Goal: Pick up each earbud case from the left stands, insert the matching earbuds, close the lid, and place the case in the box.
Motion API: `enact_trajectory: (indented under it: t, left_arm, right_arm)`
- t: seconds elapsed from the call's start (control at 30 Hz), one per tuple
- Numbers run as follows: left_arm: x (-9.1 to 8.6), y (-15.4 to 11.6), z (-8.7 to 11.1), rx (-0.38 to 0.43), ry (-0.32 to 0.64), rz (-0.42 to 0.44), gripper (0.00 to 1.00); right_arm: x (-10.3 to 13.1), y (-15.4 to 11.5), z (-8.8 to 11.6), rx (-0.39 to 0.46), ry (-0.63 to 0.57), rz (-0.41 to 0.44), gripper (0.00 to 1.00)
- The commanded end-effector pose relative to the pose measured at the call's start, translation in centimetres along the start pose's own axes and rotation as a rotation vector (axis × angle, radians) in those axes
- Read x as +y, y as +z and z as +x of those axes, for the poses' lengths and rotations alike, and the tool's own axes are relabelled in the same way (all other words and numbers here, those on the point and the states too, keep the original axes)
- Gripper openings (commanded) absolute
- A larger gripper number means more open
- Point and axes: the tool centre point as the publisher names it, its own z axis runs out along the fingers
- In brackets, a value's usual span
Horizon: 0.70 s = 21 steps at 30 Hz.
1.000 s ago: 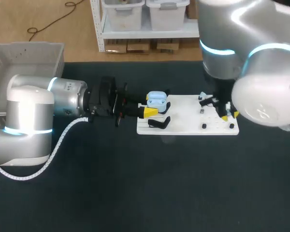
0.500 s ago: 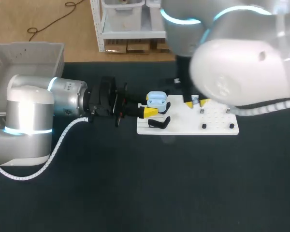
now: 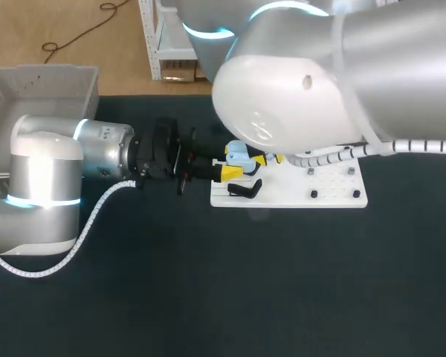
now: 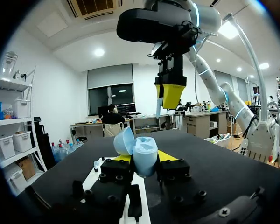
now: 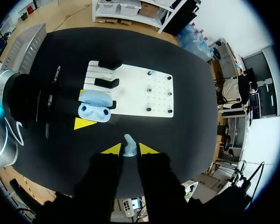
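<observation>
A light-blue earbud case (image 4: 143, 156) with its lid up sits between my left gripper's (image 4: 143, 161) yellow tips, gripped from both sides. In the head view this case (image 3: 240, 154) is at the left end of the white stand board (image 3: 320, 186), held by the left gripper (image 3: 234, 163). My right gripper (image 5: 129, 149) is shut on a small light-blue earbud (image 5: 129, 144) and hangs above the open case (image 5: 95, 111). In the left wrist view the right gripper (image 4: 170, 95) is above and to the right of the case.
Three black case stands (image 5: 107, 83) are at the board's left end, and small pegs (image 3: 313, 194) stand on its right half. A grey bin (image 3: 30, 89) is at the table's far left. My bulky right arm (image 3: 320, 89) hides the back right of the table.
My right arm has swung left from the pegs on the board's right to above the open case, carrying the earbud. The left arm and case have kept still.
</observation>
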Motion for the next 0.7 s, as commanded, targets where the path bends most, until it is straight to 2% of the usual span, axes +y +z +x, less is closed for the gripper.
enact_trajectory:
  t: [0.03,0.13,0.17,0.23,0.33,0.37,0.5,0.53,0.7]
  left_arm:
    - [-0.1,0.0,0.0,0.002,0.0,-0.004,0.0]
    - [-0.1,0.0,0.0,0.002,0.0,-0.004,0.0]
    - [-0.1,0.0,0.0,0.002,0.0,-0.004,0.0]
    - [-0.1,0.0,0.0,0.002,0.0,-0.004,0.0]
    - [-0.1,0.0,0.0,0.002,0.0,-0.004,0.0]
    - [-0.1,0.0,0.0,0.002,0.0,-0.004,0.0]
    - [-0.1,0.1,0.0,0.0,0.002,-0.008,0.0]
    - [-0.2,0.1,0.0,-0.001,0.005,-0.01,0.0]
    - [-0.7,0.9,0.4,0.022,0.023,-0.013,0.0]
  right_arm:
    - [-0.1,0.0,0.1,-0.003,0.001,-0.001,0.0]
    - [-0.1,0.0,0.1,-0.003,0.001,-0.001,0.0]
    - [0.3,-0.3,-0.2,-0.002,0.045,-0.01,0.0]
    - [0.7,-0.4,-1.0,0.059,0.142,0.036,0.0]
    - [1.5,-0.9,-1.9,0.141,0.264,-0.014,0.0]
    - [1.8,-1.1,-2.0,0.151,0.297,-0.057,0.0]
    - [2.4,-1.4,-2.6,0.215,0.375,-0.095,0.0]
    - [2.5,-1.3,-2.6,0.227,0.39,-0.075,0.0]
    - [2.6,-0.8,-2.8,0.251,0.436,-0.076,0.0]
